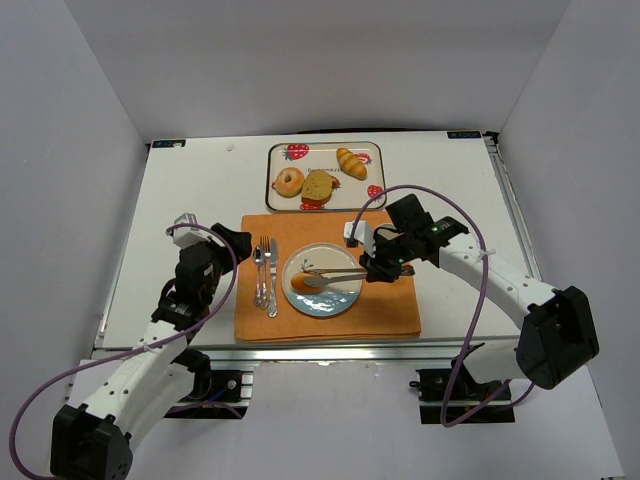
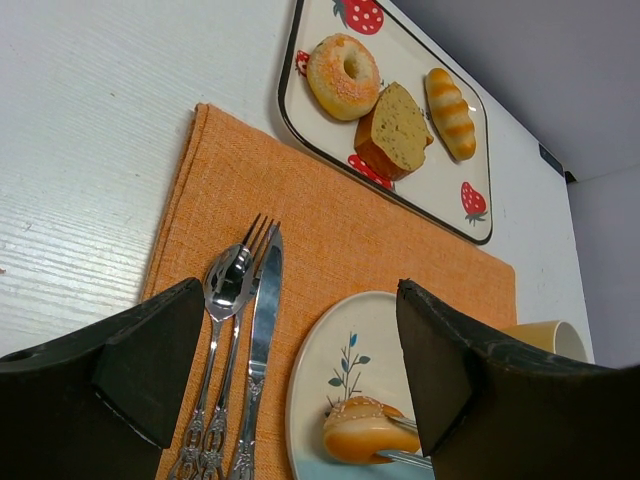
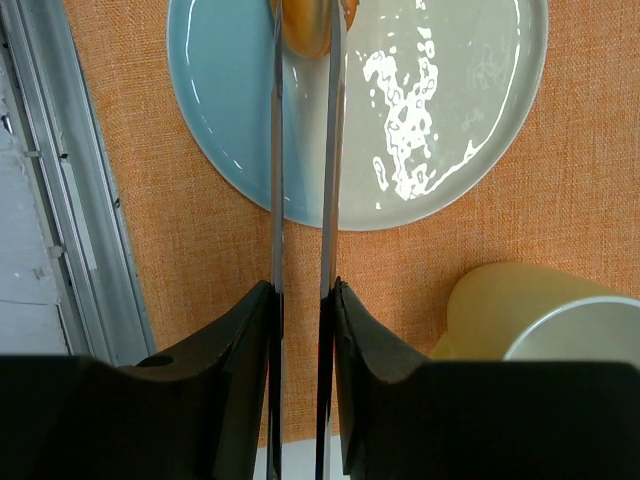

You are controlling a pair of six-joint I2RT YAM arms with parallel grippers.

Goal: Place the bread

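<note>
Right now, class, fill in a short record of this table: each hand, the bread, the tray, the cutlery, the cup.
Right hand: shut on metal tongs
Bread: gripped at the tongs' tips, low over the plate; contact with it unclear
Left hand: open, empty, near the left side of the orange placemat
Tray: doughnut, cake slice, striped roll
Cutlery: lying on the placemat, left of the plate
Cup: yellow, beside the plate

The placemat (image 1: 392, 316) is orange, the plate (image 1: 338, 301) blue-and-white with a sprig, the tray (image 1: 320, 155) strawberry-printed.
</note>
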